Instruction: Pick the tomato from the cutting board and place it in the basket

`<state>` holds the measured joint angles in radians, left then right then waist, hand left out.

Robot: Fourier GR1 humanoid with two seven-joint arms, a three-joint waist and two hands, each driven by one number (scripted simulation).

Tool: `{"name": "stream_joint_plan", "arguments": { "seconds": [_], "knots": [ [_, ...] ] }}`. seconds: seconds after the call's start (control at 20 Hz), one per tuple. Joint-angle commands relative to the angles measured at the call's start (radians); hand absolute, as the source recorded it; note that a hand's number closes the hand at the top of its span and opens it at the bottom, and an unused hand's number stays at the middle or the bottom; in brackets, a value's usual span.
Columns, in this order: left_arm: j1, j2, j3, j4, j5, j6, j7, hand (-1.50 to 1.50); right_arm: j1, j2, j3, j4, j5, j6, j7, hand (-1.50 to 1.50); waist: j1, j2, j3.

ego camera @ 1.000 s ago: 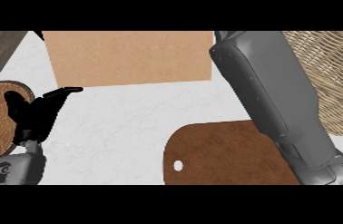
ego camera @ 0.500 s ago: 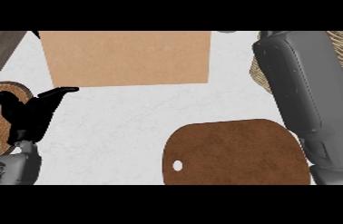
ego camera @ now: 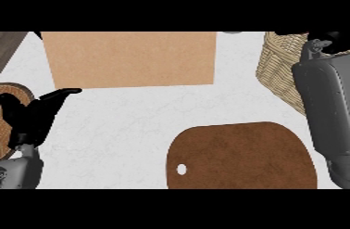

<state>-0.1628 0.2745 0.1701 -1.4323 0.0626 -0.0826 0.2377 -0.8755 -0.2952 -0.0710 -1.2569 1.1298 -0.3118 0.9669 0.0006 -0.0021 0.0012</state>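
While the tomato is out of view, we see a white worktop (ego camera: 123, 130), a tan board (ego camera: 130, 59), the dark cutting board (ego camera: 242, 156), the wicker basket (ego camera: 277, 68), our left hand (ego camera: 34, 117) with fingers relaxed; right hand (ego camera: 328, 40) fingers: cannot tell.

A single head view looks steeply down, close over the white counter (ego camera: 123, 130), taking in the cutting board (ego camera: 239, 154) and the basket (ego camera: 277, 70) at the right edge.
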Motion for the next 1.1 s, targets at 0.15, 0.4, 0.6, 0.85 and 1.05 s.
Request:
{"name": "stream_joint_plan", "arguments": {
  "seconds": [0.15,0.4,0.6,0.85,1.05],
  "knots": [
    [-0.038,-0.021,-0.013,-0.010,-0.026,0.033,0.014,0.00,0.062,-0.027,-0.084,0.066,0.116,-0.201,0.063,1.50,0.001,0.006,-0.002],
    [-0.052,0.002,0.015,0.037,-0.012,-0.003,0.003,0.00,0.133,-0.038,-0.157,0.091,-0.042,-0.203,-0.082,-1.50,0.002,0.004,-0.001],
    [-0.140,-0.019,0.011,0.121,-0.023,0.015,0.001,0.00,0.124,-0.038,-0.156,0.151,-0.080,-0.264,-0.189,-1.50,-0.001,0.006,-0.001],
    [-0.047,-0.023,0.017,0.028,-0.002,-0.006,0.000,0.00,0.178,-0.068,-0.200,0.021,-0.164,-0.272,-0.224,-1.50,-0.005,0.001,-0.001],
    [-0.035,0.009,0.039,0.019,0.009,-0.024,0.017,0.00,0.140,-0.068,-0.300,-0.034,-0.190,-0.401,-0.167,-1.50,-0.015,-0.002,-0.001]
  ]
}}
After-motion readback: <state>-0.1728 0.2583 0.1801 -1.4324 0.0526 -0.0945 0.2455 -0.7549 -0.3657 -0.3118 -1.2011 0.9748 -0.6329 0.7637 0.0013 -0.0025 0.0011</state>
